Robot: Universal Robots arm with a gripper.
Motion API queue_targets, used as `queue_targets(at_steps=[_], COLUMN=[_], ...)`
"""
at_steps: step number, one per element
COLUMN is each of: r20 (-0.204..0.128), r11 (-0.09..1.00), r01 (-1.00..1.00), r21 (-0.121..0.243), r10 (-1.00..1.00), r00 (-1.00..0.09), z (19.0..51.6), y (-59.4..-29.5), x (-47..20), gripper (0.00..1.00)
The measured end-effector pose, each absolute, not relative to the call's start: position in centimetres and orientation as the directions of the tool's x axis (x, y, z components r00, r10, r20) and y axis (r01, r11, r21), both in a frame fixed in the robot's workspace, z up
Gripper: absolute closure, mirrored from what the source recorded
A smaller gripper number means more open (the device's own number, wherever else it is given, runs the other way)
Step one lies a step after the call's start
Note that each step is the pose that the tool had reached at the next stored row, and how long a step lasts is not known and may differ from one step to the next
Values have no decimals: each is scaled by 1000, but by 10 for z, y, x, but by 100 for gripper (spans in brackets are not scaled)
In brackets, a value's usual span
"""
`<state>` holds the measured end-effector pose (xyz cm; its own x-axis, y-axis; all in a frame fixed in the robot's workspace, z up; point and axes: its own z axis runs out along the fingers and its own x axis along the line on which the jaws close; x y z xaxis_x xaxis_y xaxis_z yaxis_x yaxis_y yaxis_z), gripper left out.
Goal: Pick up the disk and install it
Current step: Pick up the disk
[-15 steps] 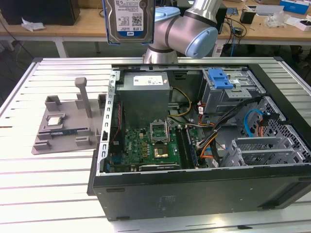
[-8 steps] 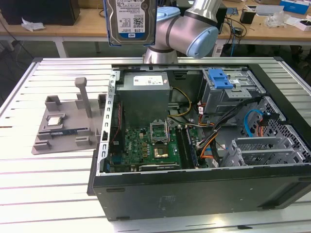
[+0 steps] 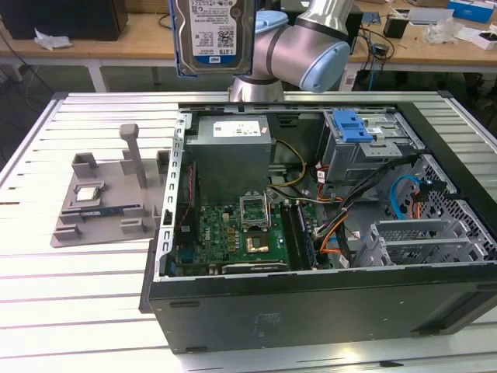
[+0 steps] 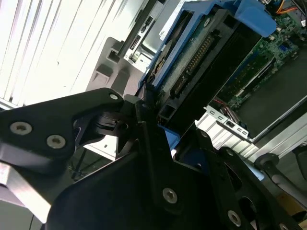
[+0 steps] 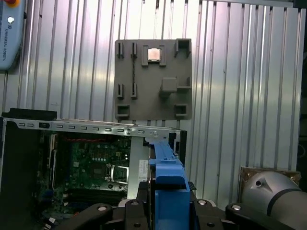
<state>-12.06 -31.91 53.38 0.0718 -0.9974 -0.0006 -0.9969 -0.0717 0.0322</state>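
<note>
Exterior view: disk (image 3: 213, 35) hangs label-out at 12 o'clock of frame, high above the open computer case (image 3: 311, 311) and apart from it. Second wrist view: gripper (image 4: 152, 108) clenched on the disk's blue rail. Gray fixture plate (image 3: 101, 206) lies on the table at 9 o'clock of the case, carrying 1 processor chip (image 3: 87, 194).

Upright disk (image 3: 214, 35) high above open computer case (image 3: 311, 303); arm (image 3: 307, 54) just behind.
</note>
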Motion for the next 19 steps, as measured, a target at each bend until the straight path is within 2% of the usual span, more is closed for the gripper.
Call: queue_targets(at_steps=[19], r20=[-1], r11=[-72], r01=[-997], r21=[32], r10=[-997], r00=[72], z=[533], y=[-340], x=[-108], gripper=[63])
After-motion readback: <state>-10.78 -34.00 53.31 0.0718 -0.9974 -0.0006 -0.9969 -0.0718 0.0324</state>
